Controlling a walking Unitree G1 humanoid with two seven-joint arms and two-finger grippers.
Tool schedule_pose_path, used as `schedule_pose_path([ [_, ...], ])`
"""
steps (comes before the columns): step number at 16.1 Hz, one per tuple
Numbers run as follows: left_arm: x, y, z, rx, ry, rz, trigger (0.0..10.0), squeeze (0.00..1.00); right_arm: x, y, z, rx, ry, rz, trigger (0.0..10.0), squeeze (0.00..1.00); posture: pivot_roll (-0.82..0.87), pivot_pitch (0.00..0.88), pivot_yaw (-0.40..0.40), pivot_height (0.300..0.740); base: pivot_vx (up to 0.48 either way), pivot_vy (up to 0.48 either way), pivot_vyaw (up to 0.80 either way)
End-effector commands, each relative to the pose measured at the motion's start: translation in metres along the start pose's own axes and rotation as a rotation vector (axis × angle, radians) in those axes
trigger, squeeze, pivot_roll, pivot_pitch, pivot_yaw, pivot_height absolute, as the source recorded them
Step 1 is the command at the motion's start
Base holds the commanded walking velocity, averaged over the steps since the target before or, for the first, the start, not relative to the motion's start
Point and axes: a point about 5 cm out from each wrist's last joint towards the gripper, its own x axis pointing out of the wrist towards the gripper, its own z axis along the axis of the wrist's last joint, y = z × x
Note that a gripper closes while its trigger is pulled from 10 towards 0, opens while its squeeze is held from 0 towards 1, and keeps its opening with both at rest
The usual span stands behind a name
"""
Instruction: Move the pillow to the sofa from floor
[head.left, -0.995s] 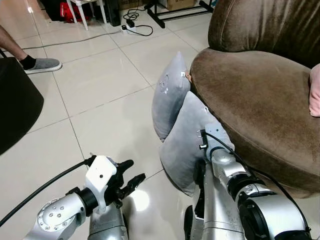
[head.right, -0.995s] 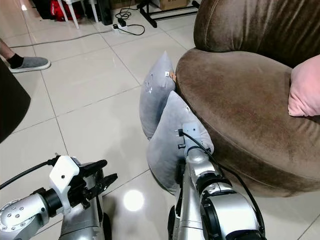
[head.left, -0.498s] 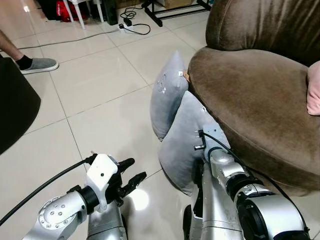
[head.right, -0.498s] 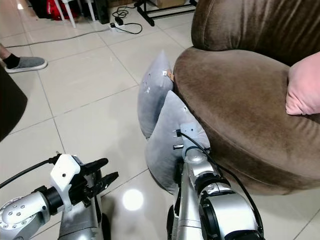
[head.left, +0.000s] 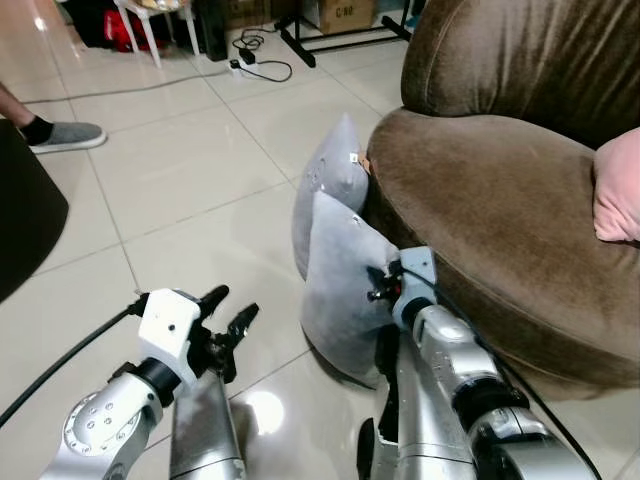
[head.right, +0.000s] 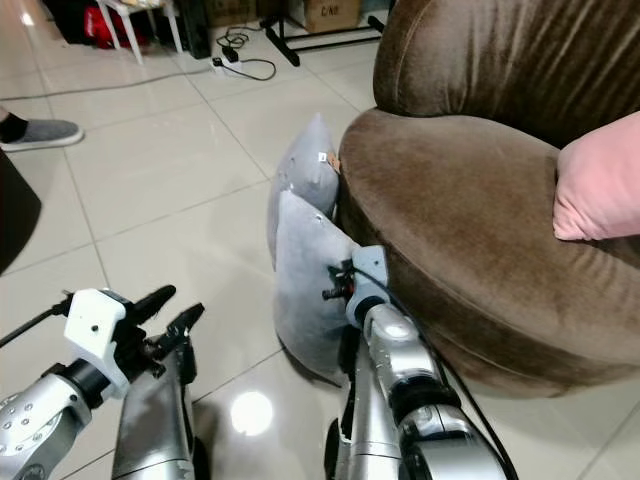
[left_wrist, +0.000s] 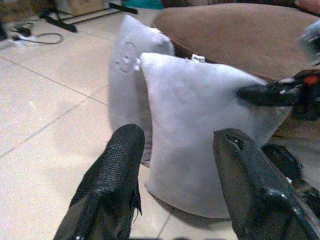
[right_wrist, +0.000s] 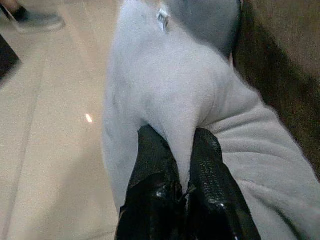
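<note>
Two grey pillows stand on the tiled floor, leaning against the front of the brown sofa (head.left: 490, 190). The nearer pillow (head.left: 335, 290) stands on its edge in front of the farther pillow (head.left: 325, 180). My right gripper (right_wrist: 182, 137) is shut on a pinched fold of the nearer pillow's fabric, on its sofa side. My left gripper (head.left: 228, 312) hovers open above the floor, left of that pillow and apart from it. In the left wrist view its fingers (left_wrist: 125, 150) frame the nearer pillow (left_wrist: 200, 125).
A pink cushion (head.left: 618, 185) lies on the sofa seat at the right. A person's foot in a grey slipper (head.left: 62, 135) stands at the far left, beside a dark rounded object (head.left: 25, 210). Cables and a power strip (head.left: 255, 65) lie at the back.
The camera has shifted. The nearer pillow now stands more upright in my right gripper's hold. My left gripper has risen a little, still open.
</note>
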Motion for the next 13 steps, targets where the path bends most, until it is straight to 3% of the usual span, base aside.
schedule_pose_path([
  [1,0.002,0.004,-0.001,0.011,-0.007,0.037,10.0,0.0,-0.004,0.005,0.029,0.001,-0.123,0.039,0.0,0.0,0.0,0.0,-0.027,0.43,0.0,0.0,0.0],
  [3,0.006,0.011,0.004,0.033,-0.053,0.123,10.0,0.0,-0.026,0.015,0.063,0.056,-0.295,0.067,0.0,0.0,-0.01,0.0,-0.025,0.43,0.0,0.0,0.0],
  [4,0.008,0.018,0.009,0.043,-0.089,0.2,10.0,0.0,-0.04,0.02,0.082,0.067,-0.374,0.086,10.0,0.0,-0.01,0.0,-0.026,0.43,0.0,0.0,0.0],
  [7,0.014,0.029,0.018,0.051,-0.146,0.301,10.0,0.0,-0.057,0.024,0.101,0.061,-0.431,0.06,10.0,0.0,-0.01,0.0,-0.031,0.44,0.0,0.0,0.0],
  [11,0.02,0.03,0.049,0.086,-0.248,0.304,10.0,0.0,-0.07,0.022,0.124,0.098,-0.472,-0.011,10.0,0.0,-0.01,0.0,-0.034,0.48,0.0,0.0,0.0],
  [13,0.023,0.029,0.05,0.093,-0.247,0.311,10.0,0.0,-0.071,0.024,0.134,0.09,-0.47,-0.019,10.0,0.0,0.0,0.0,-0.043,0.505,0.0,0.0,0.0],
])
